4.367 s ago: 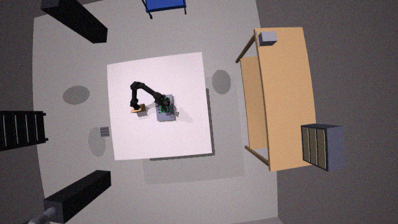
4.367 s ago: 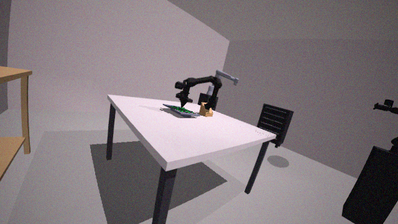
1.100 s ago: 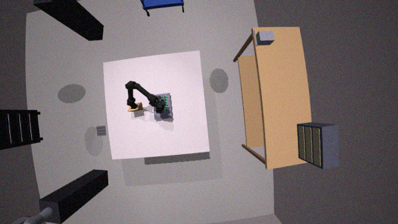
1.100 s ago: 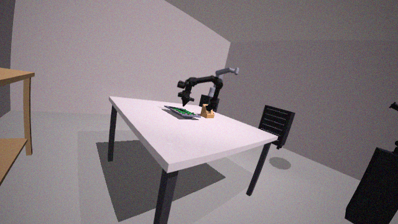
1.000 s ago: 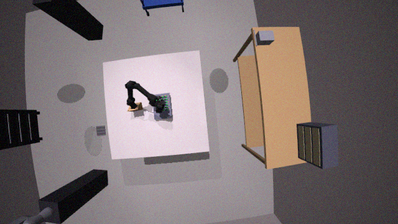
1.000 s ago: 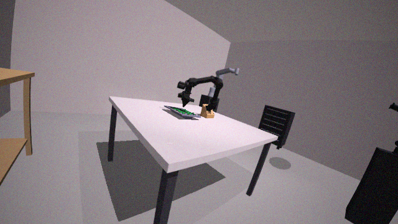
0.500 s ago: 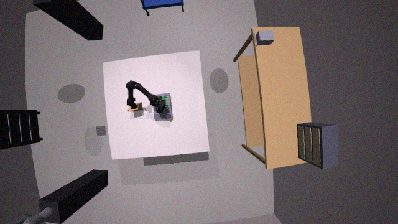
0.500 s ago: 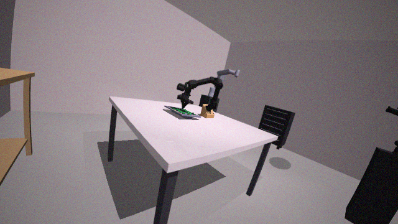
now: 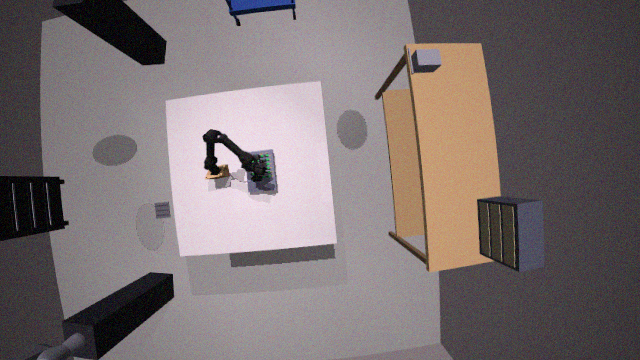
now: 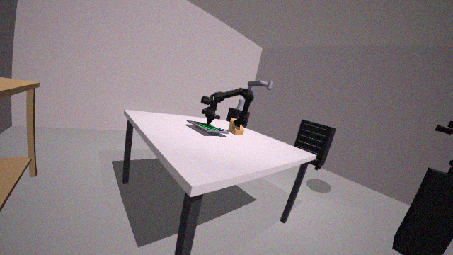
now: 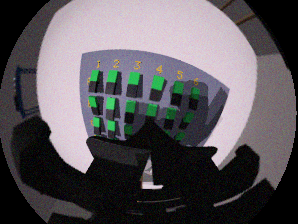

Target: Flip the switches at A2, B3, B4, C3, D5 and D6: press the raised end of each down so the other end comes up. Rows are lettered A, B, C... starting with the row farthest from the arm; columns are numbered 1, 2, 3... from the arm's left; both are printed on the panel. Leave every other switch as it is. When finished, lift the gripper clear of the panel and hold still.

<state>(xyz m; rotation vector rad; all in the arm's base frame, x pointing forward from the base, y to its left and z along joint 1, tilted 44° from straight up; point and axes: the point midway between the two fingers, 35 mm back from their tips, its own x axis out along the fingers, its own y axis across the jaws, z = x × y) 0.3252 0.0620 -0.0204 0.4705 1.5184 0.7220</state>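
The grey switch panel (image 9: 253, 188) (image 11: 86, 64) lies on the white table, with green and dark rockers. My gripper (image 10: 209, 124) (image 11: 149, 123) is shut and empty. Its tips are low over the panel, at the near end of switch B4 (image 11: 151, 110); whether they touch it is unclear. B4's near part is hidden by the fingers. Switches A2 (image 11: 113, 81) and B3 (image 11: 130, 111) show green at the far end and dark at the near end. C3 (image 11: 128, 130) is partly covered. C4 and row D are hidden behind the gripper.
The white table (image 9: 300, 215) (image 10: 226, 159) carries the panel and the arm's tan base (image 9: 223, 171) (image 10: 236, 128). Neighbouring switches A4 (image 11: 157, 88) and B5 (image 11: 170, 117) stand close around the fingertips. A shadow falls over the panel's right side.
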